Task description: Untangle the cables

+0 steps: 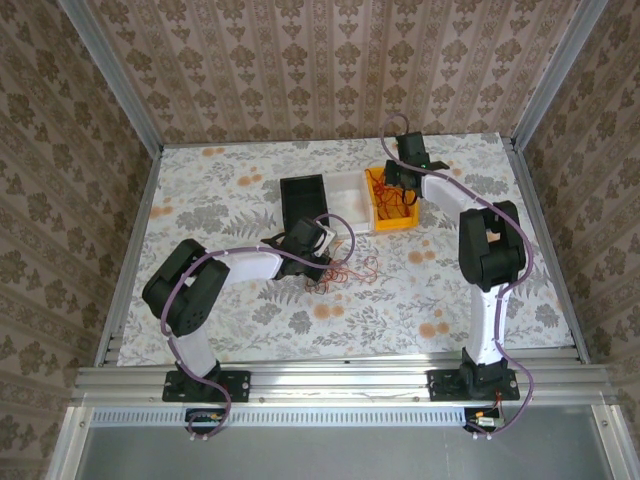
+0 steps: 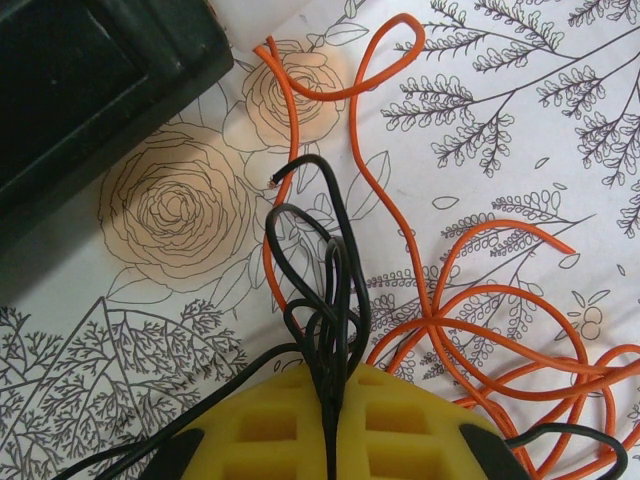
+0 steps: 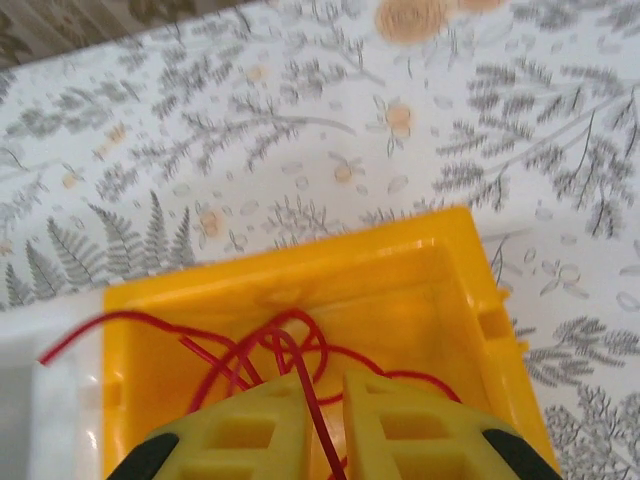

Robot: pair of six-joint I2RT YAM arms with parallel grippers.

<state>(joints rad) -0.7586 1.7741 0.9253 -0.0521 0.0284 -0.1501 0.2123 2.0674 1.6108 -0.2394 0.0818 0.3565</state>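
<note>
Two arms at work on the cables (image 1: 348,272). One part of the red cables lies as loose loops on the worktop (image 1: 230,170) near its middle, just right of the left pincer (image 1: 322,250). The rest lies coiled in the yellow bin (image 1: 392,222) at the far right. In the left wrist view the left pincer (image 2: 335,385) is closed on a bunch of black wires (image 2: 320,260), whose loops fan out from the fingertips and cross the red cables (image 2: 480,330). The black bin (image 2: 80,90) stands close by on the far left. In the right wrist view the right pincer (image 3: 325,385) hangs over the yellow bin (image 3: 300,265). Its fingers stand a little apart with one red strand in the gap, and whether that strand is pinched or free cannot be told. **Likely faults:** (a) a pull on the black bunch may drag the crossed red loops along and draw them tight into a knot, because the two colours overlap at several places. (b) A black loop or the bare wire end may hook a red loop or catch the corner of the black bin. (c) If the right pincer rises with the strand caught between its fingers, the coiled cables (image 3: 270,350) may be lifted back out of the bin. (d) One red end already reaches over the bin's left rim, so a slight tug could tip it out.
</note>
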